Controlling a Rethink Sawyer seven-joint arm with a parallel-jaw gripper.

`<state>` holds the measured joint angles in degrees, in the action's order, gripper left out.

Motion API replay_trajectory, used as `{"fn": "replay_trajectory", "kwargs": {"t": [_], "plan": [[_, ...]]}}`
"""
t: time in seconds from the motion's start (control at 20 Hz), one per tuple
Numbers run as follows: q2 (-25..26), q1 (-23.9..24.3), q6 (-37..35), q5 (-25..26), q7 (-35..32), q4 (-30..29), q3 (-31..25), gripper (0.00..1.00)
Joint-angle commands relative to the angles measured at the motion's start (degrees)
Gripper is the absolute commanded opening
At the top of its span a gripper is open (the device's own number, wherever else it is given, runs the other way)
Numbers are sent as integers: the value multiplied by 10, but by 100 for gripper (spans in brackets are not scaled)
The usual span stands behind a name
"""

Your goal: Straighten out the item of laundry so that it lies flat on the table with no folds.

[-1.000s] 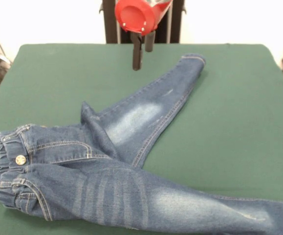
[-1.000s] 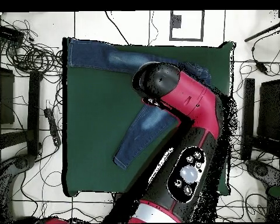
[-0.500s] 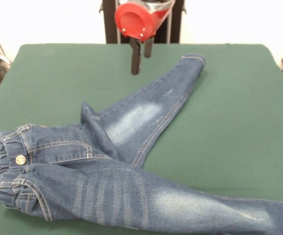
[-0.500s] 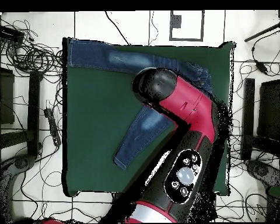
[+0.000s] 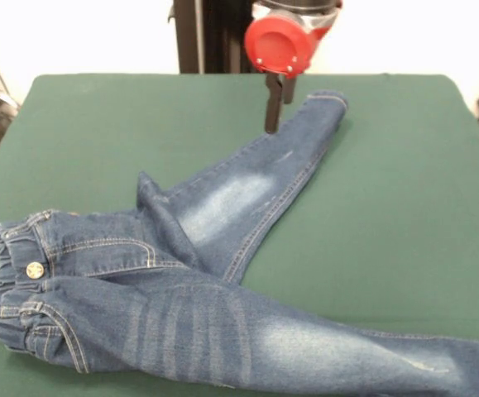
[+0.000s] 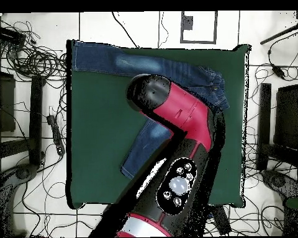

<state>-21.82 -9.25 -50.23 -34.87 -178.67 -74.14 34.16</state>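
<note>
So, front view first. Jeans (image 5: 198, 281) lie on the green table (image 5: 388, 190), mostly in the lower-left part, approx 7 to 8 o'clock from table centre. Waistband w/ brass button (image 5: 34, 270) sits at the 9 o'clock edge, bunched and puckered. One leg runs up toward 1 o'clock, its cuff (image 5: 326, 99) near the far edge of the table; whitish faded patch shows mid-thigh. Other leg runs along the near edge toward 4 o'clock and passes out of the picture at the bottom right corner. This leg overlaps the crotch area, and a raised fold of denim stands up just at 12 o'clock of the waistband section, so the garment isn't flat. Gripper (image 5: 272, 103) hangs from the red round arm end at 12 o'clock, dark fingers pointing down, tips over or at the upper leg just at 9 o'clock of the cuff. Fingers look wide open; can't tell if they touch the denim.

Overhead view next. Red and black arm (image 6: 176, 142) comes in from 6 o'clock and covers the table's middle, hiding the gripper. Jeans (image 6: 114, 62) show one leg along the 12 o'clock edge, reaching the 11 o'clock corner, waistband toward 2 o'clock. Second leg emerges from under the arm, pointing to 7 o'clock. Cables (image 6: 33, 56) lie on the floor at 9 o'clock of the table.
</note>
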Motion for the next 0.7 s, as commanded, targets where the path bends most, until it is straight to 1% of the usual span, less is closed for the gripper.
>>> {"fn": "replay_trajectory", "kwargs": {"t": [0.05,0.7], "plan": [[60,-25,37,-42,-192,-74,-58,100],[56,-41,59,-62,-167,-113,-56,100]]}}
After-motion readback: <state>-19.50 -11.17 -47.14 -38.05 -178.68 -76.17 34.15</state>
